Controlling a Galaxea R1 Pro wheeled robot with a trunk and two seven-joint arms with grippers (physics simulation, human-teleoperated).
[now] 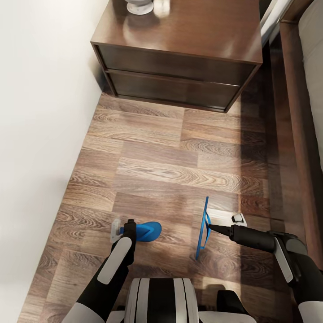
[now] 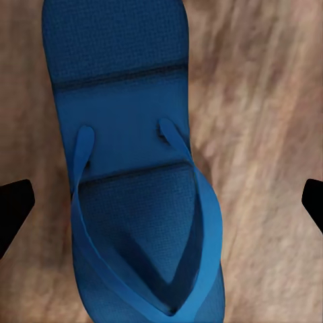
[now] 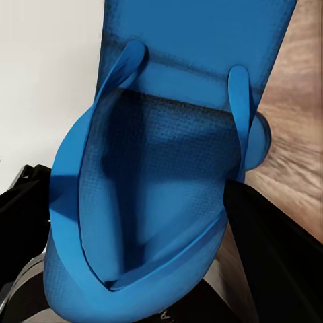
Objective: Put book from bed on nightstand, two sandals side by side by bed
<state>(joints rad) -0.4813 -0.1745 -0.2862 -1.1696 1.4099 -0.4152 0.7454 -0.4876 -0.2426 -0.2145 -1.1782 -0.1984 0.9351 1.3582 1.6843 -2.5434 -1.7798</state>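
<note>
Two blue sandals: one flat under spread left tool, one edge-up pinched by right tool.

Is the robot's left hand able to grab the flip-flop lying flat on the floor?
Probably yes: the left hand hangs right above that sandal with fingers spread either side, and nothing sits between them.

Even bright light; glare on nightstand top; shadow along bed; wrist views soft, blurred.
</note>
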